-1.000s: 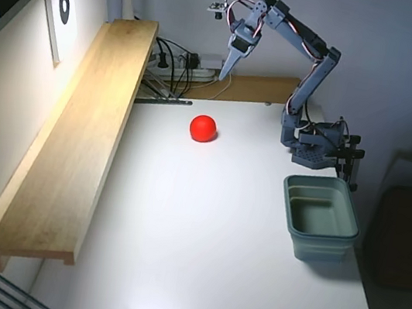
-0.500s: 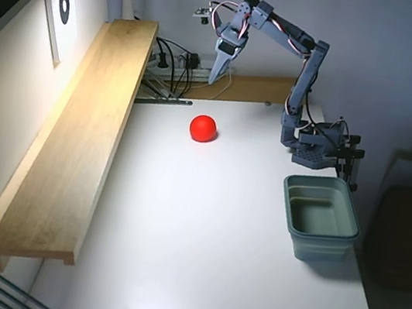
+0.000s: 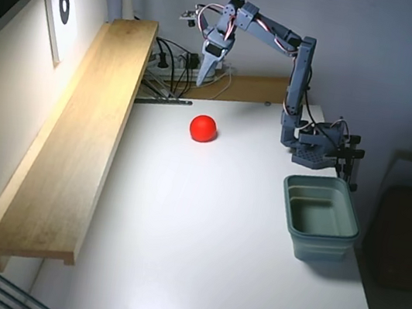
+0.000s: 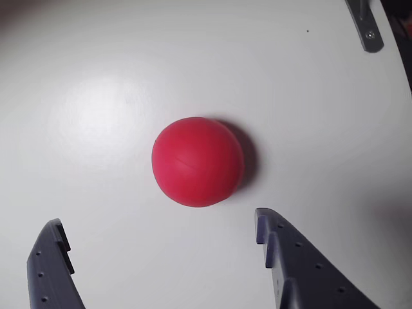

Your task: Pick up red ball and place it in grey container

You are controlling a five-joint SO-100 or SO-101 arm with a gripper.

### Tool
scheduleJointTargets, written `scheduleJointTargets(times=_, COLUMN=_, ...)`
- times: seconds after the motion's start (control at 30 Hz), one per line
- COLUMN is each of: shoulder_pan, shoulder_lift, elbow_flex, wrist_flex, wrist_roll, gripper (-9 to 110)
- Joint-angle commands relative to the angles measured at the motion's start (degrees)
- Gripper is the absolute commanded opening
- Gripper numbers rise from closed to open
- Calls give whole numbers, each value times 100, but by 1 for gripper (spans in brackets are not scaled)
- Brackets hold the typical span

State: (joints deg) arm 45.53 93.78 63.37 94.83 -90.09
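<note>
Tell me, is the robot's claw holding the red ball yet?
No, nothing is held. The gripper is open and empty in the wrist view, its fingers apart, and the red ball sits untouched on the white table.

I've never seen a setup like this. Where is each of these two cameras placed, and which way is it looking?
Fixed view: sits high above the near end of the white table, looking down at the whole arm, the grey container and the wooden shelf.
Wrist view: rides on the arm, looking down between the open gripper fingers at the table.
Shared: both show the red ball on the table, untouched.
</note>
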Motion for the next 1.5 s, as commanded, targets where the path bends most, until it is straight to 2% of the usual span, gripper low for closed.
scheduleJointTargets(times=0.0, shoulder_pan=57, shoulder_lift=26, elbow_flex=-341, wrist_flex=-76, wrist_roll=9, gripper=38)
scheduleJointTargets(times=1.47, shoulder_pan=57, shoulder_lift=1038, elbow_flex=4010, wrist_flex=-3415, wrist_roll=9, gripper=38)
